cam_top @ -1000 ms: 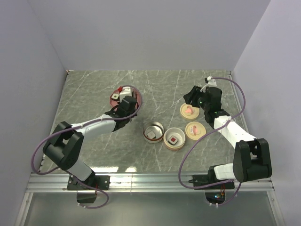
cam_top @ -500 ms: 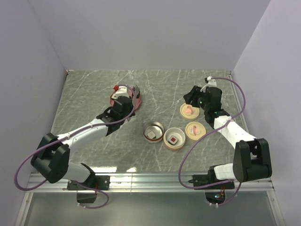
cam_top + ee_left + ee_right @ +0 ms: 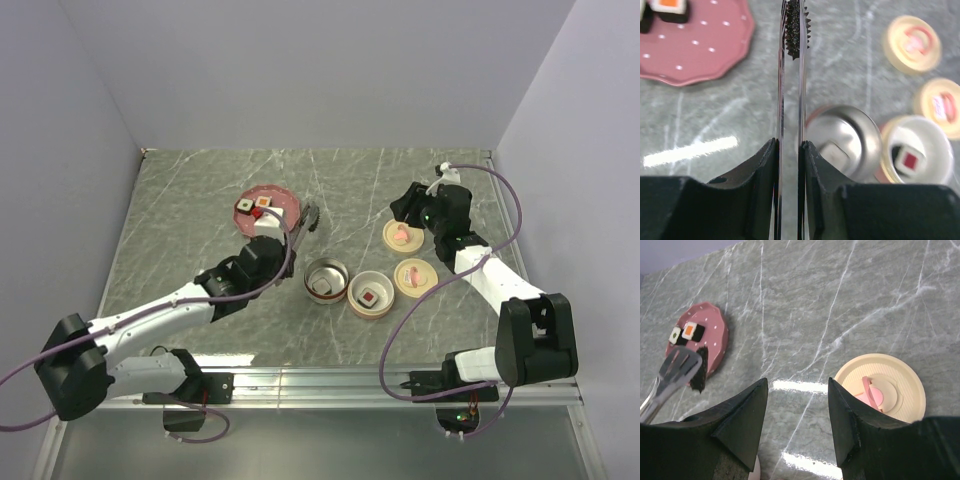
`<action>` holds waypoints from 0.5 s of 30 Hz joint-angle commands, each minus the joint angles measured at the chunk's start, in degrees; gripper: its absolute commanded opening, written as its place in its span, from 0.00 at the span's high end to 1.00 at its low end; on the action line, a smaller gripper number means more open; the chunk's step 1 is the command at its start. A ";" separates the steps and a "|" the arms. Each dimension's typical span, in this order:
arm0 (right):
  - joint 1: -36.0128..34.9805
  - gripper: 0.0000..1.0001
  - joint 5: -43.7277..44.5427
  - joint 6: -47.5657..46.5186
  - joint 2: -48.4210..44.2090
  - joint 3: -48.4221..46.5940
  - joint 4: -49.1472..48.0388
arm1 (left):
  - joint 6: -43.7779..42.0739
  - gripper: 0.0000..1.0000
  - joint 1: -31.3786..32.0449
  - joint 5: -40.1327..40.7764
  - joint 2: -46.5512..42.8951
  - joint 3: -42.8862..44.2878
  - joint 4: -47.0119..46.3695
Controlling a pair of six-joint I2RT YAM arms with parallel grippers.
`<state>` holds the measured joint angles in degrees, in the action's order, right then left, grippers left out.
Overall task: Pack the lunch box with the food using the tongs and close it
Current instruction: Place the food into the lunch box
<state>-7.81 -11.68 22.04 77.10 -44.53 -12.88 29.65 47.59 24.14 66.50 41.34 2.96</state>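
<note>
Slim silver-grey metal tongs [image 3: 781, 90] were clamped between the black fingers of the left gripper [image 3: 790, 146]. Their dark, ragged-edged tips were held just beside the rim of the dark pink dotted plate [image 3: 705, 55], where two black-sided sushi blocks [image 3: 262, 203] lay side by side. Nearby stood a round steel-lined tin [image 3: 326, 278] holding a white block and a white-lined tin [image 3: 370, 295] holding a red-topped one, with two cream lids [image 3: 402, 234] just beyond. The right gripper [image 3: 797, 390] hovered over the grey marble table [image 3: 865, 300] near one lid, jaws standing apart.
</note>
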 commanded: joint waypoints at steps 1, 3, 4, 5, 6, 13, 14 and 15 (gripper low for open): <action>0.34 0.41 0.52 0.10 -0.20 -0.91 -2.06 | 1.54 0.85 4.24 3.01 -4.09 0.58 2.65; 0.34 0.41 0.61 0.10 -0.11 -0.99 -1.88 | 3.12 0.85 7.32 4.50 -6.11 0.49 5.63; 0.34 0.41 0.52 0.02 -0.11 -0.99 -1.97 | 3.74 0.85 8.30 5.38 -6.90 0.49 6.43; 0.34 0.41 0.26 0.02 -0.02 -1.08 -1.97 | 4.27 0.85 9.00 5.83 -8.13 0.41 7.23; 0.43 0.41 0.17 0.10 -0.02 -1.26 -1.88 | 5.15 0.85 10.05 5.66 -8.66 0.41 7.84; 0.34 0.41 0.70 -0.07 -0.99 -0.47 -1.88 | 11.56 0.85 19.02 11.63 -9.72 1.11 16.63; 0.43 0.41 0.78 -0.07 -1.16 -0.38 -1.88 | 12.35 0.85 20.07 11.89 -10.16 0.85 17.94; 0.43 0.41 0.78 -0.07 -1.08 -0.47 -1.88 | 13.67 0.85 22.08 12.16 -10.42 0.58 18.22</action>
<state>-7.84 -11.60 22.04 77.12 -44.53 -12.86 38.68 66.35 32.23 57.82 41.34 18.48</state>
